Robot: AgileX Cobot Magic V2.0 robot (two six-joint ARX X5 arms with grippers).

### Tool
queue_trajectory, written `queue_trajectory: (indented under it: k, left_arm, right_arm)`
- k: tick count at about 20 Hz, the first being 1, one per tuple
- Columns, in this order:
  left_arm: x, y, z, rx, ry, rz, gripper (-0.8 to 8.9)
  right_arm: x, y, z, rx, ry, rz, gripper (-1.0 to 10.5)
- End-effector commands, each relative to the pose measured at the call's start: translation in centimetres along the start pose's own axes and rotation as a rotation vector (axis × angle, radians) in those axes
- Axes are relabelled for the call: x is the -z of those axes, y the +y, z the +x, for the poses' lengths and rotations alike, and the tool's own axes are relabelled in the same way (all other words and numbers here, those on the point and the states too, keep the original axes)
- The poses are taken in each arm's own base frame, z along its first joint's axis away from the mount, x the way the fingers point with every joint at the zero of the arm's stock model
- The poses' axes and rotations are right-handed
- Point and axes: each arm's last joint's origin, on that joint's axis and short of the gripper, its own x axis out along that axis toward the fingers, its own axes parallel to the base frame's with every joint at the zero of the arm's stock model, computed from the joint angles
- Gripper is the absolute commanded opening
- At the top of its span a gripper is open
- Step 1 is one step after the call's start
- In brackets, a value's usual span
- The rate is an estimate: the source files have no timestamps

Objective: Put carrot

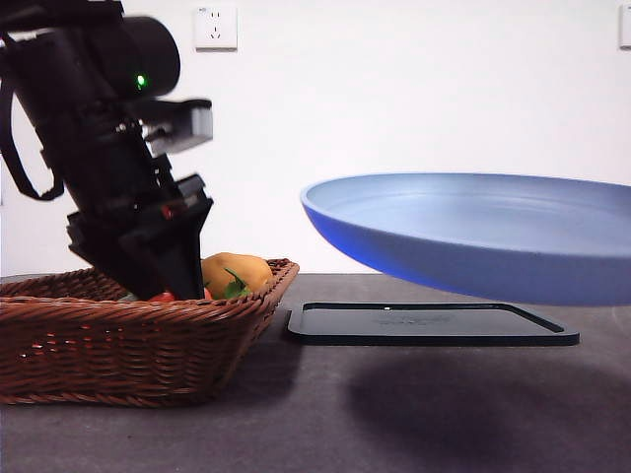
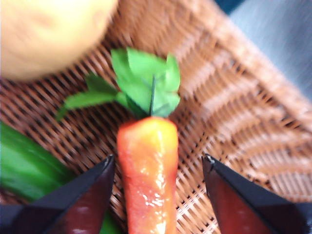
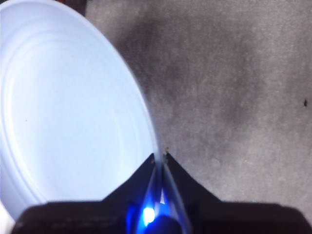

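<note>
The left end effector (image 2: 156, 195) stood open astride the glossy red-orange toy carrot (image 2: 147, 170) in the brown wicker basket (image 1: 118, 340), which hid its tips in front view; the right end effector (image 3: 160, 161) pinched the blue plastic plate (image 3: 68, 112), rim cut off at 3 o'clock.

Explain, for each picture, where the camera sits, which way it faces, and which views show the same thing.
Front view: low, at table height, looking level across; shows the wicker basket, the blue plate in the air and the left arm reaching into the basket.
Left wrist view: on the left arm, facing down into the basket; the open left gripper straddles the carrot beside a potato.
Right wrist view: on the right arm, facing the table; the right gripper pinches the plate's rim.
Shared: basket, potato, plate.
</note>
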Motion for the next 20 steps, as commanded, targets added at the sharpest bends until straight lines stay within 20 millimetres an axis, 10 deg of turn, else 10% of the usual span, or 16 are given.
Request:
queue_trajectory:
  k: [1, 11, 16, 20]
  left_arm:
    - [-0.3, -0.1, 0.5, 0.003, 0.008, 0.019, 3.11]
    - [-0.4, -0.2, -0.4, 0.014, 0.050, 0.011, 0.95]
    - [-5.1, -0.9, -8.7, 0.035, -0.091, 0.021, 0.96]
    - [-8.6, -5.2, -13.3, 0.478, -0.318, 0.089, 0.96]
  right_arm:
    - [-0.3, 0.2, -0.1, -0.008, -0.012, -0.016, 0.0]
    - [-0.3, 0.2, -0.1, -0.008, -0.013, -0.017, 0.0]
    - [-0.5, 0.2, -0.1, -0.010, -0.026, -0.022, 0.0]
    - [-1.2, 0.0, 0.7, -0.010, -0.024, -0.017, 0.0]
